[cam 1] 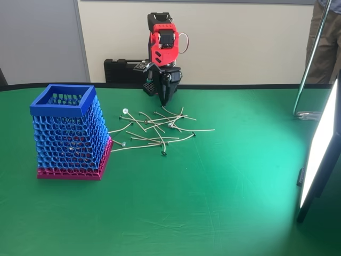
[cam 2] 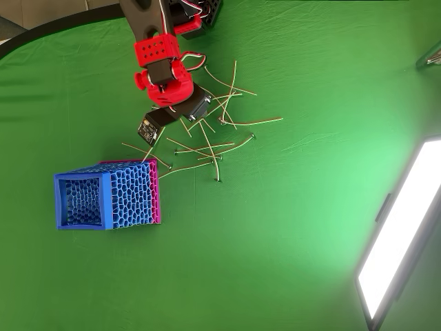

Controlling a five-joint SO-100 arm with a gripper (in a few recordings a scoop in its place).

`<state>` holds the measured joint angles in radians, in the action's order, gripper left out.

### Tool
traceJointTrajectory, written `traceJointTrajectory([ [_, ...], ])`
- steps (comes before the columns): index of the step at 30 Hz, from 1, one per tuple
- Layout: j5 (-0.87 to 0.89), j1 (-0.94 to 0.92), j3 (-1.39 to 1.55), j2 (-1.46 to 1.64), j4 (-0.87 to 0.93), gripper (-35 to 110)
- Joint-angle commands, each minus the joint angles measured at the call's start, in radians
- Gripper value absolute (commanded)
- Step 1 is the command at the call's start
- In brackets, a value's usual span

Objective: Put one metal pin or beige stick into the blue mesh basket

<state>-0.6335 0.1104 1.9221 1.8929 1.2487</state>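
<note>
1. The end effector (cam 1: 164, 98) is hanging tip-down over the far side of the green desk (cam 1: 224, 202), right at the back fringe of the scattered beige sticks (cam 1: 154, 130). In the fixed view its dark fingers are coming to a point close together, fully closed, but I cannot tell whether they are pinching anything.

2. The sticks are lying loose and criss-crossed in a pile on the desk, between the arm's base and the blue mesh basket (cam 1: 69, 133). A few are reaching almost to the basket's magenta foot; one or two round-headed pins are sitting among them.

3. The basket is standing upright toward the left side of the desk in the fixed view, its blue rim open upward. Something small is glinting through the lattice, too tiny to identify.

4. My read: the task is at its opening stage. No stick is visibly lifted; the pick, the carry and the drop are all remaining.

5. Room to move is looking generous. The near half of the desk is bare green, and the path from pile to basket is short and unobstructed. The bright panel (cam 1: 319, 154) at the right edge and the dark case (cam 1: 123, 70) behind the back edge are well apart from the work.
</note>
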Motion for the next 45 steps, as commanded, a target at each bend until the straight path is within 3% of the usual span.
traceJointTrajectory([
  [1,-0.005,0.005,-0.046,-0.032,-0.018,1],
  [12,-0.035,0.031,0.031,-0.078,-0.152,1],
  [45,-0.117,0.038,0.098,-0.147,-0.196,17],
])
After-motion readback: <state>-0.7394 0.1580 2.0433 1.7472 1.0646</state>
